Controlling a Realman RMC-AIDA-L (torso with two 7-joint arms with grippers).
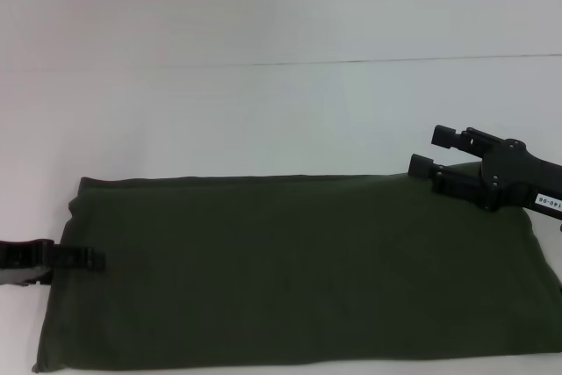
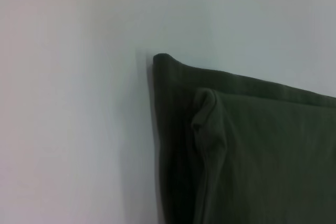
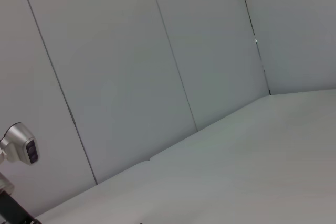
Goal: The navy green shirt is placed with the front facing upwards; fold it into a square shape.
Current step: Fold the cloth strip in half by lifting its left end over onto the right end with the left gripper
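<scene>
From the head camera, the navy green shirt [image 1: 299,270] lies flat on the white table [image 1: 263,120] as a wide folded band, plain side up, filling the near part of the table from left to right. The left gripper [image 1: 83,258] reaches in low from the left edge, its tip resting on the shirt's left border; whether its fingers are parted or pinching cloth cannot be told. The right gripper [image 1: 428,151] hangs above the shirt's far right corner, pointing left, its two fingers spread apart with nothing between them. Beyond the shirt the table runs back to a pale wall [image 1: 263,6].

The left wrist camera shows a folded corner of the shirt [image 2: 247,156], two layers stacked with the upper one set in from the lower edge and bunched at its tip, lying on the white table [image 2: 73,129].

The right wrist camera looks across bare table [image 3: 252,171] to white panelled walls [image 3: 131,61]; a small silver camera [image 3: 21,148] sits at the picture's edge.
</scene>
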